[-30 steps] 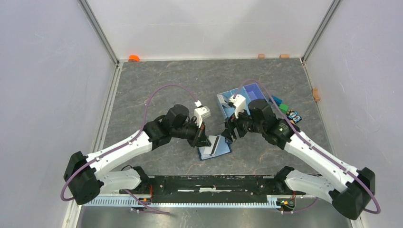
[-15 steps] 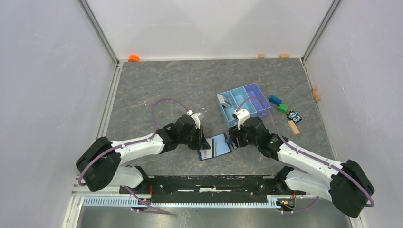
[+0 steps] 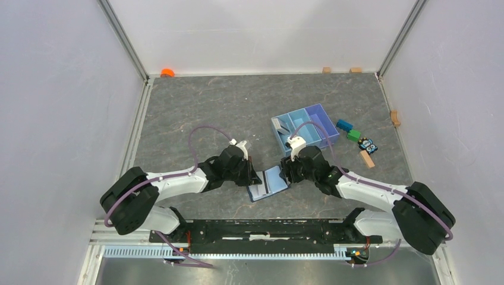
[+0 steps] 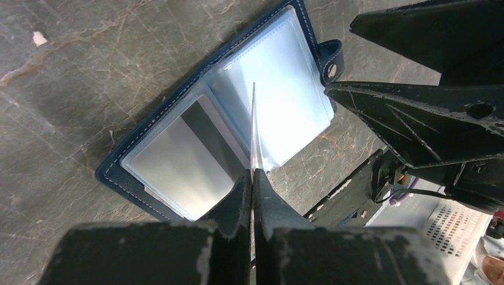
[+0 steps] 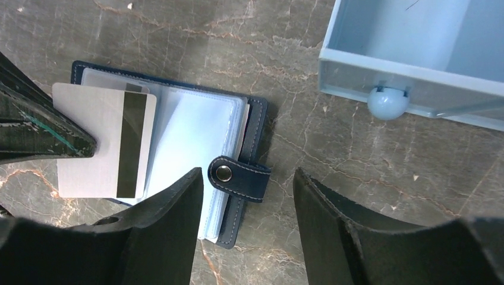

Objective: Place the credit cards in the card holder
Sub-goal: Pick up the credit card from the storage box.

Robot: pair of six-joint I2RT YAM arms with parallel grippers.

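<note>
Grey marbled tabletop (image 3: 196,101), white walls (image 3: 59,89); left gripper (image 4: 252,176) pinches a credit card (image 5: 101,142) over the near card holder (image 5: 196,133); right gripper (image 5: 248,181) parted, empty

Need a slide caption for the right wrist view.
Left gripper holds a striped credit card over the open card holder.

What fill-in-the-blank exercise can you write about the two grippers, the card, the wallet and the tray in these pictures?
1. The left gripper is ____ on the edge of the card.
2. The wallet lies ____ on the table, under the card.
3. The tray beyond the wallet has ____ compartments.
4. The right gripper, its jaws apart, holds ____.

Missing words: shut; open; three; nothing.
</note>
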